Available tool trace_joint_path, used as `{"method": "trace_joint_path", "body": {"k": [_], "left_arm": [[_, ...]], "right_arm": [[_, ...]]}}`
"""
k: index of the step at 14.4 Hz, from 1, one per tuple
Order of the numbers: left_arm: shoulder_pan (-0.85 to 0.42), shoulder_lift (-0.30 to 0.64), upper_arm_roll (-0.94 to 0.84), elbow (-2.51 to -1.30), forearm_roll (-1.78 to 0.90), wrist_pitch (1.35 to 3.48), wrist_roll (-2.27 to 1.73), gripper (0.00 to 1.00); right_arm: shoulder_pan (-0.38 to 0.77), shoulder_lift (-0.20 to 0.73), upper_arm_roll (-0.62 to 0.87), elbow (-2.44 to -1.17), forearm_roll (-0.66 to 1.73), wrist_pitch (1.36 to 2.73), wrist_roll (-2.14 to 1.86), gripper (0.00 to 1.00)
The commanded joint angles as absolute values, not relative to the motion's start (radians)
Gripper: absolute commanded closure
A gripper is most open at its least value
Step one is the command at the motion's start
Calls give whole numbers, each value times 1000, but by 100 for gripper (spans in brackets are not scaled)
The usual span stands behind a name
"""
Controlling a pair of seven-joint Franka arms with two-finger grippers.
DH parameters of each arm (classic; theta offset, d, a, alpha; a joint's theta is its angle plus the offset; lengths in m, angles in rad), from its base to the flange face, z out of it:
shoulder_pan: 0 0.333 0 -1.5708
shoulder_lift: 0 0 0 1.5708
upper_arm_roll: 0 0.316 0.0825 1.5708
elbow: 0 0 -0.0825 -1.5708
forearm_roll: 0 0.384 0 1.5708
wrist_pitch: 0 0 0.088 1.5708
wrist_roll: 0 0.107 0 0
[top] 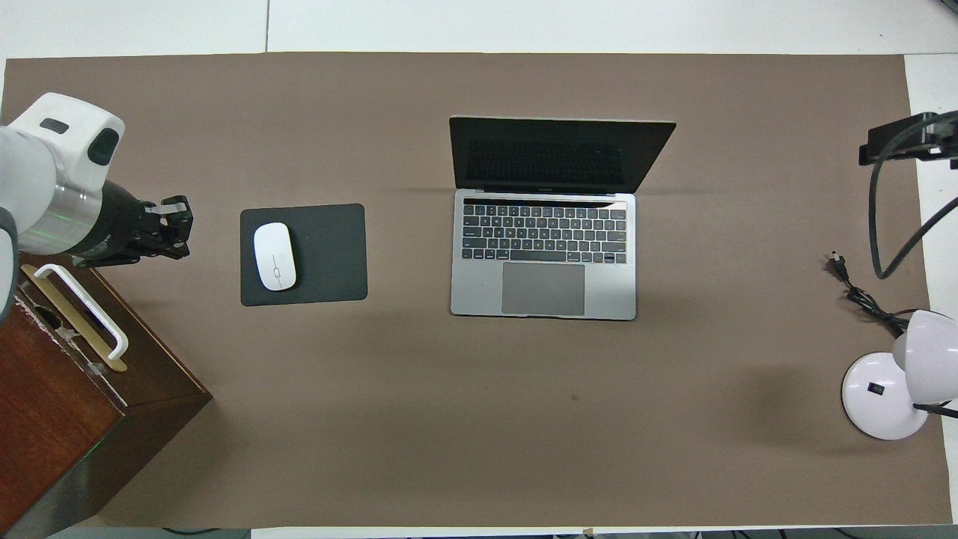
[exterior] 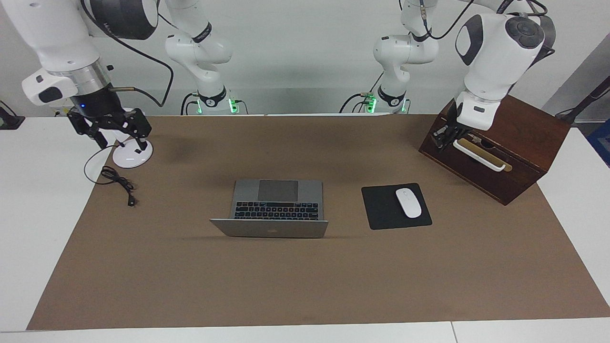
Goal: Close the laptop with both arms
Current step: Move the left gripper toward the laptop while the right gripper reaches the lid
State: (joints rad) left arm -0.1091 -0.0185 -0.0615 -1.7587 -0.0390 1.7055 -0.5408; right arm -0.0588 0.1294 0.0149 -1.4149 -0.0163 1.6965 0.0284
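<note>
Jaws closed on the left gripper (exterior: 447,139), open on the right gripper (exterior: 116,134), and the laptop (exterior: 276,206) sits mid-tabletop between them, its raised lid running end to end, about equally far from both.

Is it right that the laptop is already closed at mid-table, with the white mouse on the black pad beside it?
Not quite. The laptop is still open, its lid raised above the keyboard, as the overhead view shows. The rest holds: the white mouse lies on the black pad beside it.
</note>
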Motion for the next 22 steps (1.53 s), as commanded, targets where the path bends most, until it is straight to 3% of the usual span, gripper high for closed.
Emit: {"method": "trace_joint_path", "body": {"k": [1, 2, 6, 7, 10, 12, 15, 19, 22], "left_arm": [[-133, -63, -52, -1818, -78, 1739, -672, 100], [-133, -69, -51, -1833, -116, 1743, -716, 100], [-144, -121, -52, -1968, -238, 1905, -976, 100], [-149, -133, -52, -2006, -261, 1966, -1058, 100], [-175, -135, -52, -2077, -373, 2077, -1141, 100], [-192, -135, -54, -2109, -382, 2115, -1193, 100], [-202, -141, -51, -2203, -634, 2190, -1204, 100], [-281, -129, -54, -2296, -805, 2426, -1535, 100], [-360, -94, -54, -2351, -1065, 2567, -1568, 100]], "right_arm": [[-17, 244, 0, -1309, -9, 1768, 8, 0], [12, 270, -23, -1298, -12, 1798, 14, 0], [141, 415, -147, -1151, -3, 1870, 73, 16], [143, 440, -147, -1147, -2, 1908, 95, 30], [166, 495, -161, -1134, -2, 1985, 113, 46], [193, 529, -161, -1124, 0, 2044, 162, 64], [238, 566, -160, -1124, -2, 2112, 205, 96], [304, 580, -184, -1124, 0, 2143, 232, 100], [360, 615, -216, -1126, -2, 2207, 265, 100]]}}
